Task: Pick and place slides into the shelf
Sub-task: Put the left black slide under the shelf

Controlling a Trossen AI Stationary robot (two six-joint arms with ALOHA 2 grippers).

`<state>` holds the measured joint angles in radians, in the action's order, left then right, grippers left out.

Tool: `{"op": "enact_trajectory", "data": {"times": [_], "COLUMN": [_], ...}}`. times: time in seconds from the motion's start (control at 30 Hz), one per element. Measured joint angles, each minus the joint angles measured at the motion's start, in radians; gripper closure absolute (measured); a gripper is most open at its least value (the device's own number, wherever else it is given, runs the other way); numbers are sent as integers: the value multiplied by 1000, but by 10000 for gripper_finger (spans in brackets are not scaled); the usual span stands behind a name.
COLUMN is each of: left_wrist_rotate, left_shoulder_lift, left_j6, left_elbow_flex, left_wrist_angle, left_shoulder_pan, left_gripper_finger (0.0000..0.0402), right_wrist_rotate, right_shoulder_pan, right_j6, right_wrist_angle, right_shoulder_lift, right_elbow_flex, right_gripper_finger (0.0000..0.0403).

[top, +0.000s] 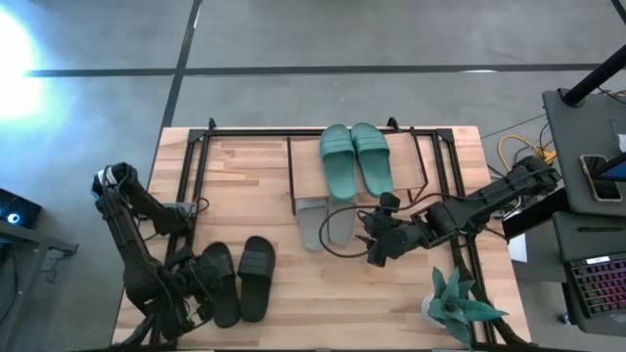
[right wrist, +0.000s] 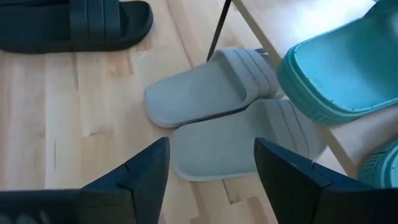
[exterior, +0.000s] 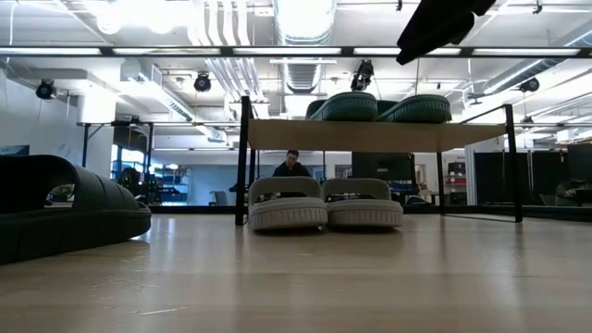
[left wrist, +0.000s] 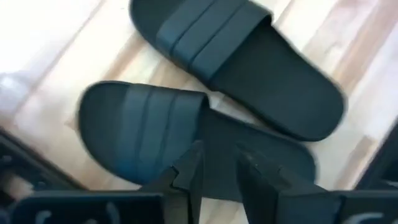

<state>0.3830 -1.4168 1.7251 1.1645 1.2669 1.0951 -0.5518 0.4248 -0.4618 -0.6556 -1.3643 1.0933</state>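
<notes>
Along the far edge of the counter point(top: 264, 166), at its middle, stands the shelf point(top: 308, 166), its light plank top on thin black wire legs, with bare wood open on the counter's left half and along the near edge in front of it. On the plank top lies the teal pair point(top: 355, 158), side by side and touching, soles thick and ridged at the rim, toes toward the far edge. Under the plank, on the counter itself, sits the grey pair point(top: 323, 221), also side by side with wide ribbed straps; their heels stick out past the shelf's near side, and from table height they fill the left part of the space between the wire legs. The black pair point(top: 238, 279) lies well apart from the shelf, near the near-left corner, the two slides close together with a thin gap between them, straps showing three raised bands. A green plant point(top: 458, 305) stands at the near-right corner. The right claw point(top: 377, 244) hovers just beside the grey heels, released, fingers point(right wrist: 140, 177) spread wide with nothing between them. The left claw point(top: 191, 288) hangs over the left black slide, fingers point(left wrist: 189, 177) nearly closed with a narrow gap, gripping nothing
</notes>
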Motion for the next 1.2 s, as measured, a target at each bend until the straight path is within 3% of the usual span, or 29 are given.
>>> {"op": "enact_trajectory", "data": {"times": [0.43, 0.73, 1.2], "left_wrist_rotate": [-91, -150, -167], "left_shoulder_lift": [-102, -275, -375], "left_j6": [-89, -24, -20], "left_elbow_flex": [-1, 35, 124], "left_wrist_angle": [-89, 141, 143], "left_shoulder_pan": [1, 0, -2], "left_gripper_finger": [271, 268, 268], "right_wrist_rotate": [0, 0, 1], "right_shoulder_pan": [0, 0, -2], "right_j6": [-9, -10, -19], "right_wrist_angle": [-64, -73, -71], "right_shoulder_lift": [0, 0, 0], "right_elbow_flex": [-28, -58, -69], "right_gripper_finger": [177, 177, 177]}}
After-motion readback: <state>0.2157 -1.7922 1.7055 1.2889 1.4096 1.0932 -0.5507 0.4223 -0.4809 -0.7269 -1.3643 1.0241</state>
